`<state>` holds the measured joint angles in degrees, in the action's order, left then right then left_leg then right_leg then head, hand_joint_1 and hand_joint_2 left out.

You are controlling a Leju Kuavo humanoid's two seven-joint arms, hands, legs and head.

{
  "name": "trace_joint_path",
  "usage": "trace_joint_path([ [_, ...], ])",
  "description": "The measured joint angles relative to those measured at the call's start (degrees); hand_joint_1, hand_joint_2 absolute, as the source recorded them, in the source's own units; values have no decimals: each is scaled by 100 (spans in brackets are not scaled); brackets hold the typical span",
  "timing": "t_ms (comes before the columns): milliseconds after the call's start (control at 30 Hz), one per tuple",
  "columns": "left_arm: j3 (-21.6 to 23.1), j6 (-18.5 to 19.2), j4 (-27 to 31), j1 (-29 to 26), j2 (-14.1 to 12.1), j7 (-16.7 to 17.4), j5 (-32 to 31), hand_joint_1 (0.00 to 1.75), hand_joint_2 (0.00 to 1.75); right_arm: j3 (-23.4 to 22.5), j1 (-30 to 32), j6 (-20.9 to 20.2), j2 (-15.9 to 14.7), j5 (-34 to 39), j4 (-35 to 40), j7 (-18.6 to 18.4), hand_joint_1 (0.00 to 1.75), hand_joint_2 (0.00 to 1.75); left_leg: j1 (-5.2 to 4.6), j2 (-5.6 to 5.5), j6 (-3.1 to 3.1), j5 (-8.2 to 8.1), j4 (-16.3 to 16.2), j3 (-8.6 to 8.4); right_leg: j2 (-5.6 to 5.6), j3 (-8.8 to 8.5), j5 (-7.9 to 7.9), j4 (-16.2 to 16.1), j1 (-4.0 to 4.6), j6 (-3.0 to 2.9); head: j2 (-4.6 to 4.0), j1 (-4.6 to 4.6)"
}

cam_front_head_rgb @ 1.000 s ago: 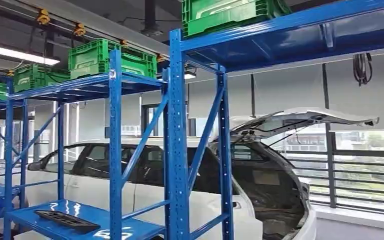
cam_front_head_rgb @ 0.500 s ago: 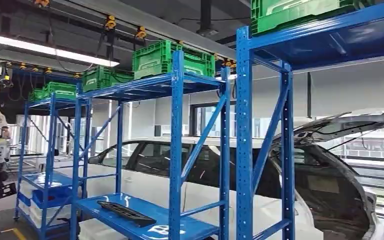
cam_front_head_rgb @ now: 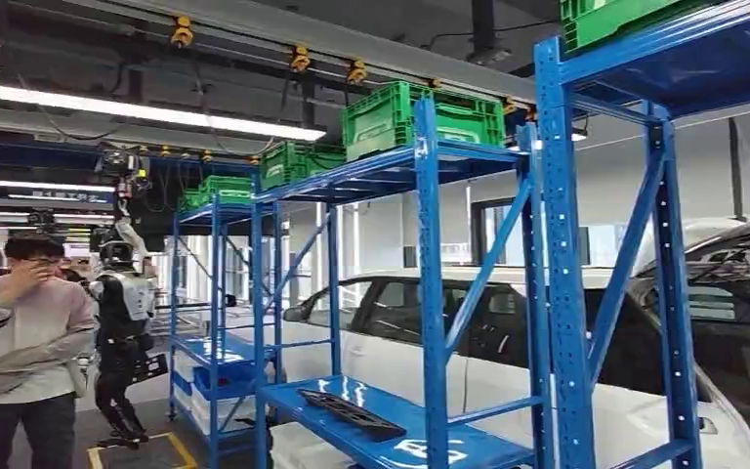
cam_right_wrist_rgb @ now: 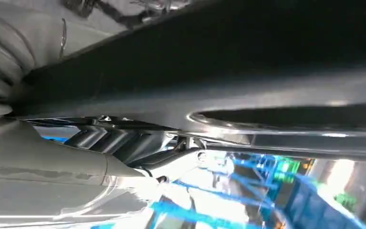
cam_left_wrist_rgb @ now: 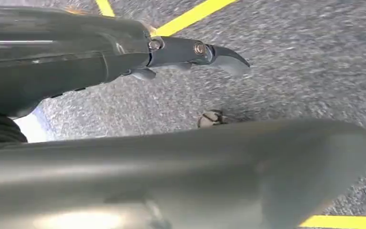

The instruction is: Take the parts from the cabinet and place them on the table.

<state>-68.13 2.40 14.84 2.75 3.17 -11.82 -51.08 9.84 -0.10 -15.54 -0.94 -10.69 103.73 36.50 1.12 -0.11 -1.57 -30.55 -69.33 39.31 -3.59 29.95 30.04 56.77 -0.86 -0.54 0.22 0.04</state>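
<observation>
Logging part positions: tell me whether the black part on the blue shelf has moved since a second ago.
No. The whole head view has swung, so the camera turned. The black part lies at the same spot on its blue shelf, beside the same upright.

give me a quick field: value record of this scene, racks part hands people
racks: blue shelving racks in a row
crates: green crates on the top shelves
part: black flat part lying on the second nearest rack's lower shelf
car: white car behind the racks
left hand: hanging over grey floor with yellow lines, holds nothing
right hand: blurred, state unclear
people: person at left, beside another humanoid robot
</observation>
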Motion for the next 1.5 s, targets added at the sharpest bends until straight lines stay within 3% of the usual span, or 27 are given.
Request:
trace_joint_path([
  [33,0,2,0,2,0,-13,-4,0,0,2,-12,2,0,-9,0,-4,175,175,-2,105,12,253,555,-298,-69,-28,19,0,-2,27,0,0],
  [67,0,9,0,8,6,-28,-4,0,0,2,-28,2,0,-13,2,-15,175,175,-21,417,33,393,1024,-545,-128,-53,44,0,13,66,-2,0],
  [100,0,11,0,30,11,-31,-7,0,0,0,-38,2,-2,-20,9,-17,175,175,-95,512,60,338,1129,-583,-177,-46,69,27,64,106,0,0],
  [233,-9,22,0,-2,20,-33,-13,0,0,26,-78,2,-11,-72,17,-52,175,175,-104,274,225,353,1145,-538,-429,-89,109,-3,52,213,0,-2],
  [300,-9,28,0,-1,37,-31,-20,0,0,33,-83,11,-26,-72,31,-66,175,175,-75,163,297,386,1170,-533,102,31,390,325,8,228,0,-2],
  [333,-9,24,0,20,37,-31,-18,0,0,33,-79,13,-37,-74,31,-68,175,175,-76,87,330,389,1171,-532,245,244,635,798,10,218,0,-2],
  [400,-9,35,0,38,46,-33,-20,0,0,39,-55,22,-66,-83,31,-83,175,175,-97,-77,350,396,1169,-531,334,691,959,1703,12,214,0,-2],
  [467,-11,42,0,29,50,-33,-20,0,0,44,-54,26,-79,-92,31,-92,175,175,-109,-234,350,396,1163,-538,353,786,771,1759,16,205,0,-2],
  [533,-13,48,0,21,63,-33,-20,0,0,44,-64,26,-83,-94,33,-94,175,175,-110,-402,348,395,1138,-549,440,424,183,852,18,180,0,-2],
  [567,-13,50,0,27,70,-35,-20,0,0,46,-69,26,-90,-96,37,-94,175,175,-108,-477,343,392,1126,-548,676,233,-84,357,11,147,-2,-2],
  [600,-13,52,0,38,88,-39,-20,0,0,48,-65,26,-107,-96,37,-94,175,175,-130,-543,323,390,1103,-516,892,181,-60,207,-8,118,-2,0],
  [733,-24,52,0,-11,94,-41,-20,0,0,61,-85,26,-114,-98,52,-100,175,175,-83,-795,188,453,1122,-433,689,138,-81,91,3,68,0,-2],
  [833,-63,59,0,3,118,-63,-17,0,0,85,-96,26,-120,-96,63,-114,175,175,-88,-204,121,38,538,-170,443,99,-110,25,-15,-11,0,0],
  [900,-87,72,0,37,118,-103,-6,0,0,107,-91,31,-131,-98,63,-135,175,175,-39,-94,63,-348,-393,271,250,101,-104,27,-1,-18,-2,0],
  [933,-96,76,0,36,118,-120,-2,0,0,118,-93,37,-131,-98,63,-140,175,175,-14,-74,34,-377,-636,381,165,97,-96,28,0,-14,0,0],
  [967,-101,83,0,23,118,-144,-2,0,0,127,-92,55,-133,-98,63,-144,175,175,14,-53,11,-276,-557,330,92,84,-84,28,-3,1,0,0],
  [1033,-101,111,0,12,118,-168,-28,0,0,127,-86,105,-142,-87,66,-142,175,175,55,44,-18,165,263,-102,-40,37,-47,32,-18,53,0,0],
  [1067,-98,120,0,21,118,-184,-55,0,0,125,-77,129,-160,-65,79,-124,175,175,64,214,-27,397,795,-391,-104,0,-18,36,-24,93,-2,0],
  [1100,-98,124,0,46,136,-195,-72,0,0,118,-60,138,-179,-42,107,-98,175,175,2,475,-45,346,1032,-536,-163,-7,14,40,11,143,0,0],
  [1133,-96,127,0,77,144,-208,-81,0,0,92,-46,144,-217,-15,138,-76,175,175,-4,422,55,365,1080,-514,-200,-7,33,67,23,176,-2,-2],
  [1233,-96,125,0,53,144,-214,-107,0,0,77,10,146,-243,31,155,-28,175,175,-75,268,180,354,1077,-474,-373,-76,27,2,-10,271,-2,-2],
  [1267,-96,118,0,46,146,-214,-109,0,0,63,23,144,-256,35,160,-28,175,175,-35,210,242,383,1111,-501,-276,-83,98,24,-52,326,0,2],
  [1300,-96,109,0,46,157,-210,-114,0,0,50,39,133,-269,42,168,-17,175,175,-41,162,272,383,1111,-499,54,-39,230,171,-65,318,0,-4],
  [1333,-96,90,0,64,157,-201,-118,0,0,28,61,127,-273,46,184,2,175,175,-49,105,311,386,1111,-499,223,123,455,532,-55,295,0,-4],
  [1400,-96,76,0,96,164,-184,-122,0,0,-18,122,118,-302,44,186,11,175,175,-85,-52,350,388,1110,-498,320,593,858,1505,-29,262,0,-4],
  [1433,-96,76,0,99,177,-159,-122,0,0,-31,162,114,-310,39,188,11,175,175,-108,-140,357,388,1109,-502,333,774,908,1828,-13,244,-2,-4],
  [1500,-96,74,0,84,205,-123,-127,0,0,-44,222,109,-315,24,212,13,175,175,-134,-314,365,387,1106,-520,362,740,588,1582,22,190,0,-4],
])
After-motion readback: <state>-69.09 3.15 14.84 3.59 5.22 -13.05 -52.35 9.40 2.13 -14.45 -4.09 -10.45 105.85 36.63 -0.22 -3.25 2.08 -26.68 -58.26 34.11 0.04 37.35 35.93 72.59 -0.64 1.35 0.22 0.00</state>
